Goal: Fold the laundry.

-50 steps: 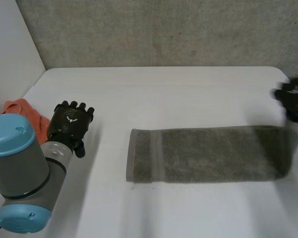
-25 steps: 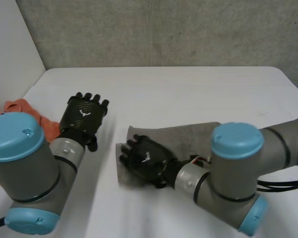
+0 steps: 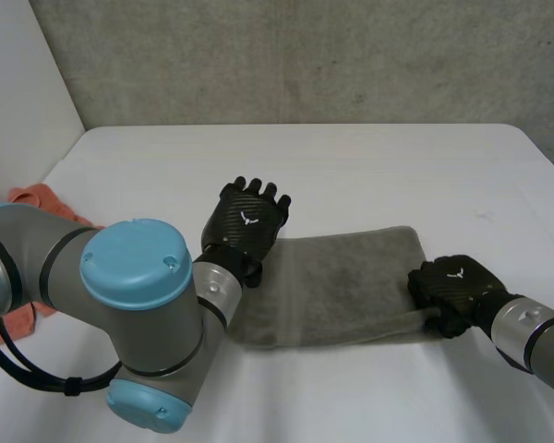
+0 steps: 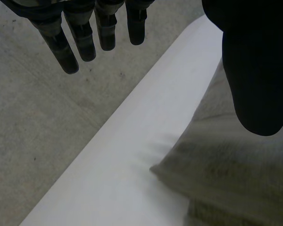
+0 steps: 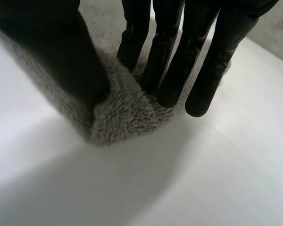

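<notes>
- Presently, item one: towel (image 3: 351,286), grey-olive terry with a nubbly looped pile, lying as a long flat band across the middle of the table, its near edge a soft folded roll.
- Table (image 3: 351,166): white, smooth and matt, with a rounded far-right corner.
- My right hand (image 3: 452,288): black with a woven carbon look, set at the towel's right end on the near corner.
- Right hand, grip: in my right wrist view my fingers (image 5: 172,61) press down into the pile on one side and my thumb (image 5: 61,56) on the other, and a thick wad of the corner is pinched between them.
- My left hand (image 3: 247,221): same black shell, at the towel's left end by its far corner.
- Left hand, grip: in my left wrist view the fingers are straight and spread well away from the thumb, with nothing held. I cannot tell whether the palm touches the cloth.
- Orange cloth (image 3: 32,198): a crumpled heap at the table's left edge, partly hidden behind my left arm, well apart from the towel.
- Wall (image 3: 305,55): rough, speckled grey concrete behind the table.
</notes>
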Available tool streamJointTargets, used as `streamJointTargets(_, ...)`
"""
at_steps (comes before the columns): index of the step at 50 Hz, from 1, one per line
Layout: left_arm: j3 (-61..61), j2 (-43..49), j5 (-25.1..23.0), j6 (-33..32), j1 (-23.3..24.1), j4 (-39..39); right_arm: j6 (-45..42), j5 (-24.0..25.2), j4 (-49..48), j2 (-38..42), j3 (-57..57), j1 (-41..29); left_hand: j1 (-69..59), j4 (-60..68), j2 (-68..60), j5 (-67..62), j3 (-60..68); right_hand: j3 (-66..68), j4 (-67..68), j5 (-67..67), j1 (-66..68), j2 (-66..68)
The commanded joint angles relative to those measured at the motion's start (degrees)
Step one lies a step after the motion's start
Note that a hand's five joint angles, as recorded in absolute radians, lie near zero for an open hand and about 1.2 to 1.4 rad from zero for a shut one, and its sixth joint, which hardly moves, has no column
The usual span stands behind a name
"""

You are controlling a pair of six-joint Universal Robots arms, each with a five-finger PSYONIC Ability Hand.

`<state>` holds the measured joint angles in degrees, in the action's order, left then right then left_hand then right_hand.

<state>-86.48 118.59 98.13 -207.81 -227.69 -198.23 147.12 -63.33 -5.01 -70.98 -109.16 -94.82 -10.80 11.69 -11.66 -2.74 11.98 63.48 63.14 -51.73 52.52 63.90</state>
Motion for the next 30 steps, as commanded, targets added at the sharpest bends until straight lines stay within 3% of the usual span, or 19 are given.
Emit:
streamJointTargets(1,-2.9,-3.8,0.2,0.0,-1.0,0.1,-1.6,-6.6,0.0,2.2,3.9,0.2,0.8,-1.7,1.7,2.7,-2.0,16.5,16.9,-18.3,27.5,16.1)
streamJointTargets(7,-5.6,-8.1,0.5,0.0,-4.8,0.1,-1.8,-9.7,0.0,0.8,8.5,-4.7,0.8,-1.7,1.7,2.7,-2.0,16.5,16.9,-18.3,27.5,16.1)
streamJointTargets(12,-6.9,-10.7,2.4,0.0,-6.9,0.1,-2.9,-12.1,-0.5,-0.3,15.6,-20.0,0.8,-1.7,1.7,2.7,-2.0,16.5,16.9,-18.3,27.5,16.1)
streamJointTargets(15,-7.7,-11.8,4.3,0.2,-7.7,0.1,-3.0,-13.1,-1.9,0.3,17.7,-25.1,0.8,-1.7,1.7,2.7,-2.0,16.5,16.9,-18.3,27.5,16.1)
streamJointTargets(22,-8.7,-12.4,7.4,4.1,-7.9,0.0,-4.5,-10.1,-8.4,6.7,18.1,-39.2,0.8,-1.7,1.7,2.7,-2.0,16.5,16.9,-18.3,27.5,16.1)
streamJointTargets(25,-8.6,-12.4,7.5,7.2,-7.9,0.1,-4.6,-10.1,-8.4,8.5,17.8,-40.6,0.8,-1.7,1.7,2.7,-2.0,-29.7,-29.3,27.9,-18.7,-30.1)
streamJointTargets(27,-8.5,-12.4,7.4,8.5,-7.9,0.2,-3.2,-9.7,-8.4,7.9,16.7,-39.5,0.8,-1.6,1.6,2.7,-1.9,-53.5,-53.1,51.7,-42.5,-53.9)
streamJointTargets(30,-7.8,-12.2,7.2,10.1,-7.4,0.3,1.0,-9.1,-9.1,6.7,15.5,-37.6,0.6,-1.5,1.4,2.5,-1.8,-53.5,-53.1,51.7,-42.5,-53.9)
